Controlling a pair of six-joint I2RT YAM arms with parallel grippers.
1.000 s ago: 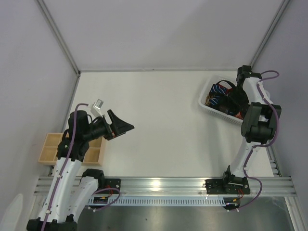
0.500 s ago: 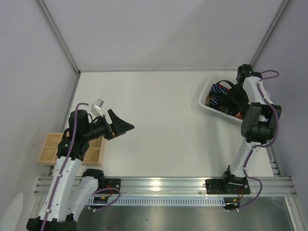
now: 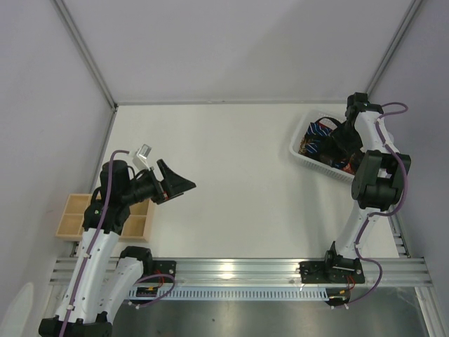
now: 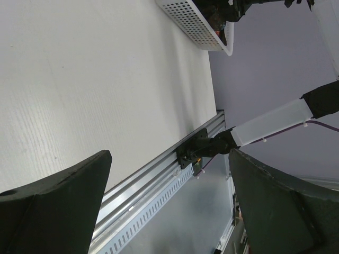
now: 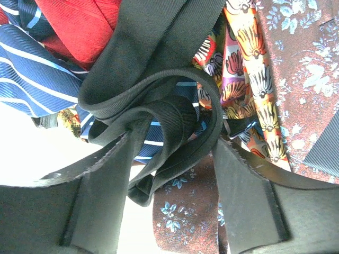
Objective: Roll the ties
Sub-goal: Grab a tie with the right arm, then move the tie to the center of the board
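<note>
Several ties [image 3: 317,133] lie heaped in a white lattice basket [image 3: 309,163] at the far right. My right gripper [image 3: 337,144] reaches down into that heap. In the right wrist view the plain black tie [image 5: 159,63] curls in a loose loop, and my right gripper [image 5: 172,140] stands open with one finger on each side of the loop. A blue-white striped tie [image 5: 32,79], a red tie [image 5: 79,21] and a brown flowered tie [image 5: 183,222] lie around it. My left gripper [image 3: 184,186] hovers open and empty over the table's left side [image 4: 169,154].
A wooden compartment tray [image 3: 70,217] sits at the table's left edge beside the left arm. The metal base rail [image 3: 231,270] runs along the near edge. The basket's wall [image 4: 193,21] shows far off in the left wrist view. A bright orange patterned cloth [image 5: 249,69] lies in the basket too.
The right wrist has shifted very slightly inside the basket. The left arm has not moved.
</note>
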